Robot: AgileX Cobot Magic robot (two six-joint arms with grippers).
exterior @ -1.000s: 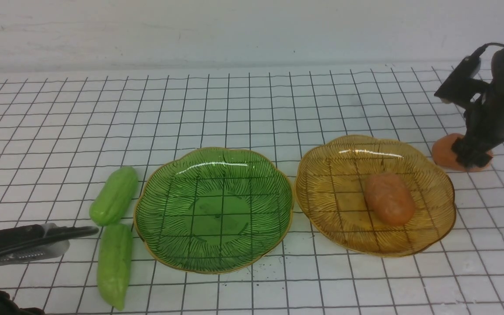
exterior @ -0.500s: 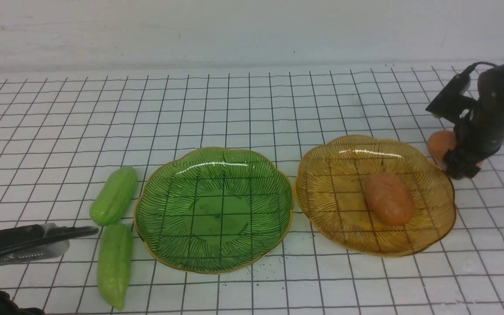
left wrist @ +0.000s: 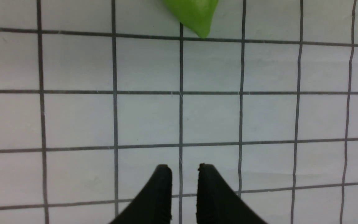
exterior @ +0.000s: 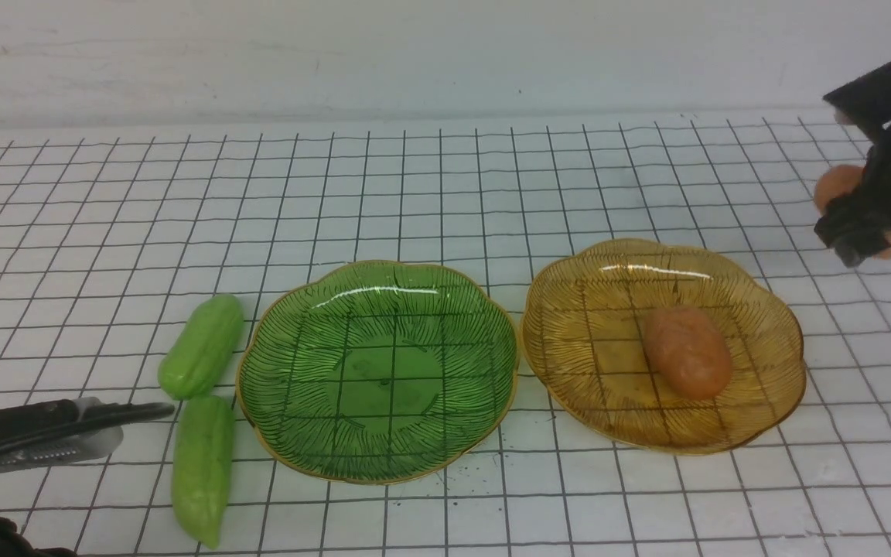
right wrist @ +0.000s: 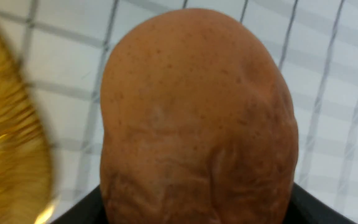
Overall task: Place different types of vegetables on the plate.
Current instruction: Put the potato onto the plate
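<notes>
Near edge, left side: one vegetable, a light-green ridged gourd, lies lengthwise on the table, its tapered end toward the near edge. Its tip also shows in the left wrist view.

Left gripper sits low just beside that gourd, toward the left edge. Its fingers are drawn nearly together with a slim gap, nothing between them.

Second gourd is just beyond the first, angled, close to the green plate's rim.

Green plate: scalloped ribbed glass with a gold edge, the grid showing through.

Amber plate, same pattern, is toward the right. In it lies one potato, orange-brown, stubby, right of centre.

Far right edge: the right gripper has its fingers pinching the second potato, held up off the table beyond the amber plate. Its skin is speckled and creased.
</notes>
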